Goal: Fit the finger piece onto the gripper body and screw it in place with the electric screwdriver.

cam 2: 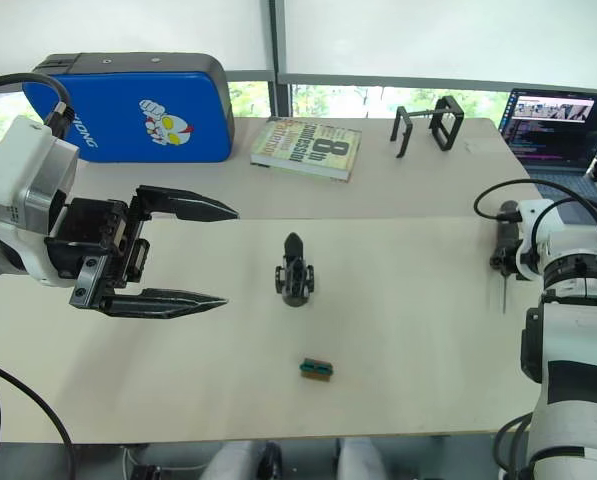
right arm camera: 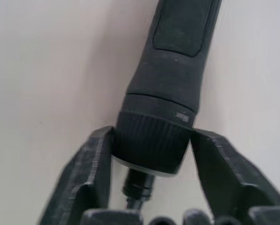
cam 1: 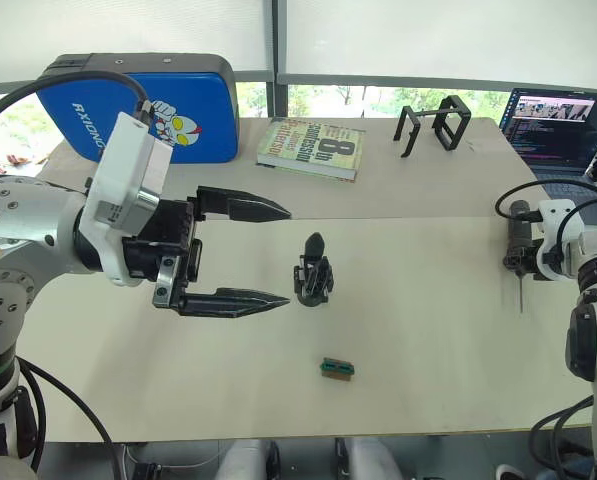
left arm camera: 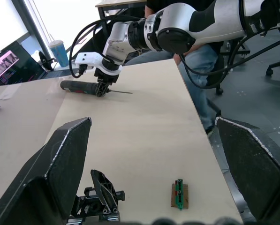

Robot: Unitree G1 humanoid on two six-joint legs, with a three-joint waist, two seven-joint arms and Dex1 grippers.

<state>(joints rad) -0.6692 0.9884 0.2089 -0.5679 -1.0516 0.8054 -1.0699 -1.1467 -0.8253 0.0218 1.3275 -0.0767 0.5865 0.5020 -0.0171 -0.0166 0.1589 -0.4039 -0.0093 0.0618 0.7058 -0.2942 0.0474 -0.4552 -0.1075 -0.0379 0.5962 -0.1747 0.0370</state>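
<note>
The gripper body [cam 1: 314, 270] stands upright near the middle of the table, one pointed black finger sticking up from its base. My left gripper [cam 1: 289, 255] hovers just to its left, open wide with nothing between its fingers; the body also appears low between them in the left wrist view [left arm camera: 100, 199]. At the table's right edge the electric screwdriver [cam 1: 518, 235] lies flat, its thin bit pointing toward the front edge. My right gripper [right arm camera: 151, 136] is shut on the screwdriver's ribbed collar [right arm camera: 154, 140]. The finger piece is the pointed black finger on the gripper body.
A small green-and-brown part [cam 1: 338, 369] lies in front of the gripper body. At the back stand a blue case [cam 1: 158, 105], a book [cam 1: 311, 147] and a black wire-frame stand [cam 1: 433, 125]. An open laptop [cam 1: 563, 125] sits at the far right.
</note>
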